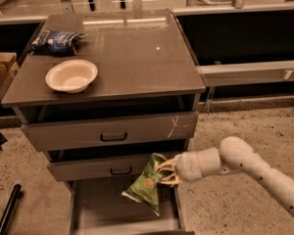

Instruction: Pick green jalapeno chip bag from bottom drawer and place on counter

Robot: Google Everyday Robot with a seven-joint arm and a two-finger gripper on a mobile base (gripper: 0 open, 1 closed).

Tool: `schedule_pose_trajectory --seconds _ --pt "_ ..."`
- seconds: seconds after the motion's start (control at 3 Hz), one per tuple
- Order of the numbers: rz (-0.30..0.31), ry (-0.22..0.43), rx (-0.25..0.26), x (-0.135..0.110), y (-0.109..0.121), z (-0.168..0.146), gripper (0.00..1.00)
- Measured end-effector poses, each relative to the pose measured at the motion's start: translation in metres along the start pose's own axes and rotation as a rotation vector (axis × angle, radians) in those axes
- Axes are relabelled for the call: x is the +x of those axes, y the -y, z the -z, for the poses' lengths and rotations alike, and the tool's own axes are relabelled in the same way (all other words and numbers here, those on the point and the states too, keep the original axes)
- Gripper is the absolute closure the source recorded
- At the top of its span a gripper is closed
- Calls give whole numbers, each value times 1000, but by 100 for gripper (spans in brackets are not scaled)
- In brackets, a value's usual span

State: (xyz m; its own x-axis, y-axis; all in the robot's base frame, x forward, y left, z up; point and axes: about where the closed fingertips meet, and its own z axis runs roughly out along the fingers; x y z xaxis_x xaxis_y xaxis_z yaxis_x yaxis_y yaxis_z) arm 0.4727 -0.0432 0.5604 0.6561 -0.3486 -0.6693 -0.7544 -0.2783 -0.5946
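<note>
Fingers of the pale two-finger gripper [165, 173] are clamped on the crinkly green jalapeno chip bag [146, 186], hung over the open grey bottom drawer [100, 207], below the front right corner of the glossy grey-brown counter [132, 53]; the drawer's front is cut off.

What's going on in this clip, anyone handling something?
The robot's arm reaches in from the right, and its claw is shut on the upper edge of the green bag. The bag hangs tilted over the open bottom drawer, in front of the middle drawer. It is not yet on the counter, where a white bowl and a blue bag sit at the left.
</note>
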Motion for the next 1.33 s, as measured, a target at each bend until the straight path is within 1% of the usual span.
schedule_pose_trajectory --seconds 0.33,0.67,1.0,1.33 --pt "-35 -56 21 -31 54 55 100" --pt "-59 -144 31 -66 112 114 100" --pt "4 -212 53 -92 142 142 100" --pt "18 -215 51 -95 144 142 100"
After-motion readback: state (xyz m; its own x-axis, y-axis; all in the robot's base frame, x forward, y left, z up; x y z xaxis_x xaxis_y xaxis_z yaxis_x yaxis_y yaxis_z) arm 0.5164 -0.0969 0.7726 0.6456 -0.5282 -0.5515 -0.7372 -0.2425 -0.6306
